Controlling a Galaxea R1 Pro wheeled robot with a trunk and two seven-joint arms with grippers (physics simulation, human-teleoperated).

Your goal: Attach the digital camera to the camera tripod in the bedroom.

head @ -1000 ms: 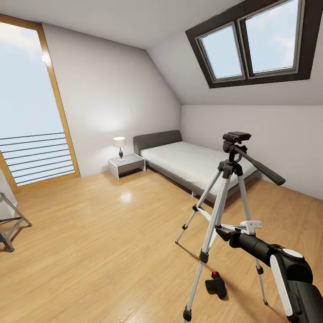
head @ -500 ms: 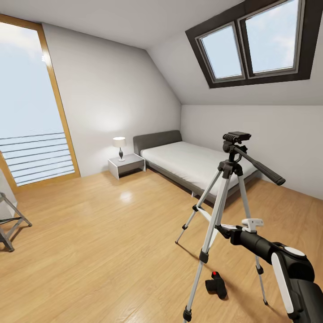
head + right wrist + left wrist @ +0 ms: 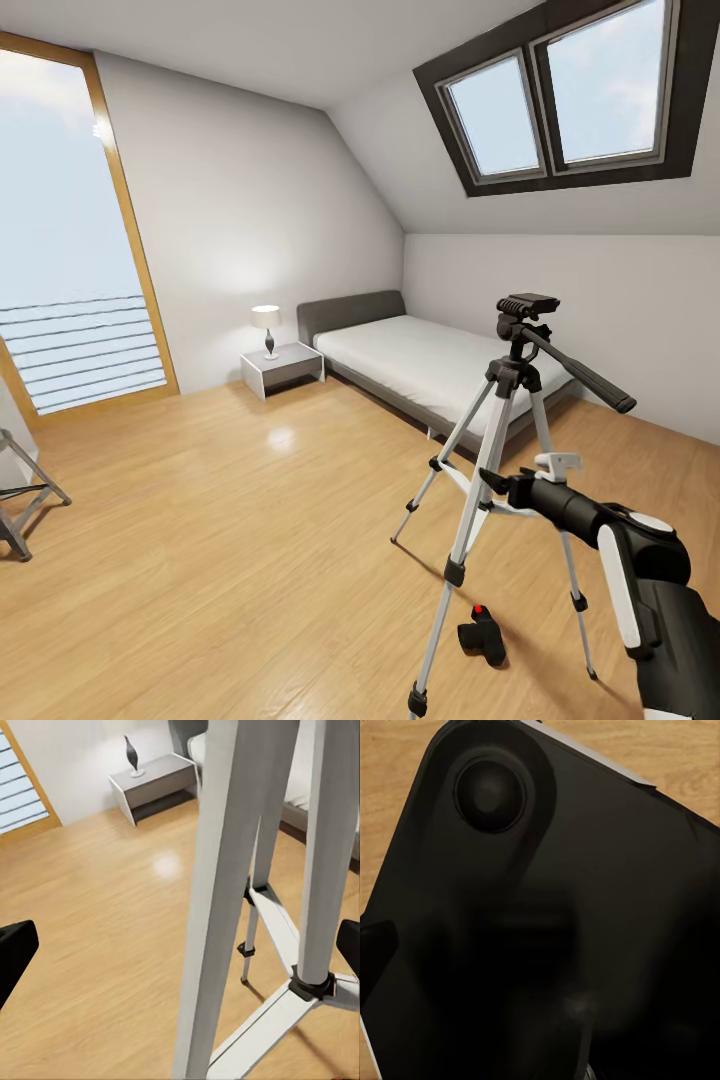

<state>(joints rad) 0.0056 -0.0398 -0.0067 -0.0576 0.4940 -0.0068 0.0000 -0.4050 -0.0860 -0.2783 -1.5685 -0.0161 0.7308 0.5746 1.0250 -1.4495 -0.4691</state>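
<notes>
The camera tripod (image 3: 512, 382) stands on the wood floor at the right, in front of the bed, its black head bare. On the floor between its legs lies the digital camera (image 3: 482, 637), small and black with a red button. My right gripper (image 3: 490, 481) hovers at mid-height beside the silver legs, well above the digital camera. In the right wrist view its fingertips (image 3: 12, 954) stand wide apart, open and empty, with a tripod leg (image 3: 225, 870) close in front. The left wrist view faces a black robot part (image 3: 555, 915); one fingertip (image 3: 375, 949) sits at the picture's edge.
A grey-framed bed (image 3: 440, 365) and a nightstand (image 3: 282, 368) with a lamp stand by the far wall. A folding chair (image 3: 22, 495) is at the left edge. A tall window (image 3: 70, 250) fills the left wall. Open wood floor (image 3: 230, 540) spreads left of the tripod.
My right arm has lifted, carrying the gripper upward along the tripod legs and a little left. The tripod and the camera have not moved.
</notes>
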